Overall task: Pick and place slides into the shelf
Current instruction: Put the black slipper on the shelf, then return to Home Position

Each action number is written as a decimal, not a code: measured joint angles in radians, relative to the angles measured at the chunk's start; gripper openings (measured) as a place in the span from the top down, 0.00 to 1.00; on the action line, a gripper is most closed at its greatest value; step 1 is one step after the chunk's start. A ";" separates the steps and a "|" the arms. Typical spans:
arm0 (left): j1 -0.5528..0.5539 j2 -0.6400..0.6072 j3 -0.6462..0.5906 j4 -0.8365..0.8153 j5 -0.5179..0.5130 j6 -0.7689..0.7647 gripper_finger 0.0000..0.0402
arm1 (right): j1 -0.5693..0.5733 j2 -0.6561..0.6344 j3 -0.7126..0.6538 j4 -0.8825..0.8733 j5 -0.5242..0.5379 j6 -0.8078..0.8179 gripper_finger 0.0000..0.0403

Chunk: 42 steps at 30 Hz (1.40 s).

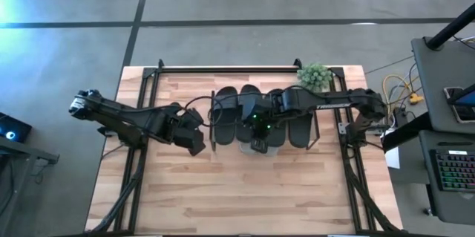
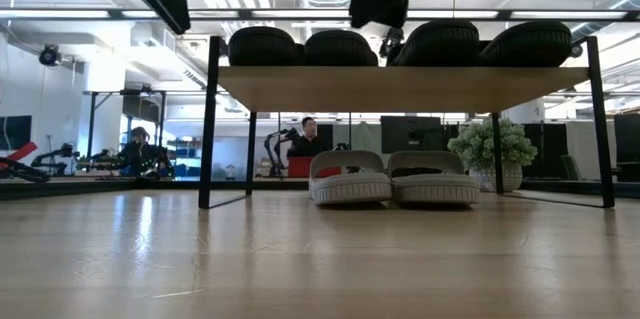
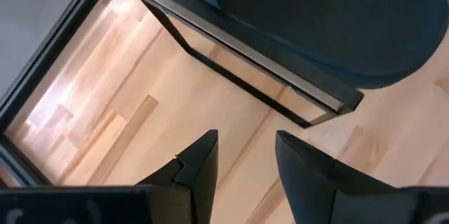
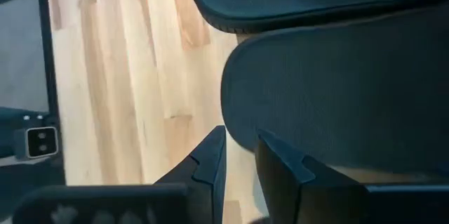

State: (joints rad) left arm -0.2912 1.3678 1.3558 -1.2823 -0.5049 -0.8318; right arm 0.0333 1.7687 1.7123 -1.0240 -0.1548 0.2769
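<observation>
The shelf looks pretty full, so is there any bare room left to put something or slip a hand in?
The shelf's top board is crowded with four black slides. Under it, two grey slides fill the middle; bare patches lie left of them and toward the plant. The tabletop in front is free.

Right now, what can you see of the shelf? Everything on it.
The shelf is a low rack: a light wooden top board on thin black wire legs, standing upright on the larger wooden table near its far edge. Four black slides lie side by side on the board. Two light grey slides sit on the table under it. The right pincer hangs over the board's front edge; the left pincer is beside its left end.
</observation>
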 joint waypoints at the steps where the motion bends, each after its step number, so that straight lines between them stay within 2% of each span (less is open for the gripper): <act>1: -0.003 0.000 -0.005 0.000 0.000 0.000 0.68 | 0.002 0.011 0.000 0.007 0.006 -0.006 0.83; 7: -0.037 -0.011 -0.035 0.000 0.000 0.026 0.68 | 0.006 0.060 -0.005 0.017 0.096 -0.028 0.83; 25: -0.068 -0.045 -0.048 -0.009 -0.054 0.027 0.68 | 0.006 0.052 0.003 -0.054 0.159 0.008 0.83; 37: -0.068 -0.045 -0.052 -0.009 -0.062 0.027 0.68 | 0.016 0.009 0.136 -0.041 0.164 0.001 0.83; 42: -0.069 -0.104 -0.050 0.038 -0.068 0.112 0.68 | 0.017 -0.047 0.211 -0.049 0.270 -0.050 0.83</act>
State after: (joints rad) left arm -0.3603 1.2642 1.3061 -1.2446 -0.5726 -0.7194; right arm 0.0502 1.7219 1.9229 -1.0726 0.1151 0.2266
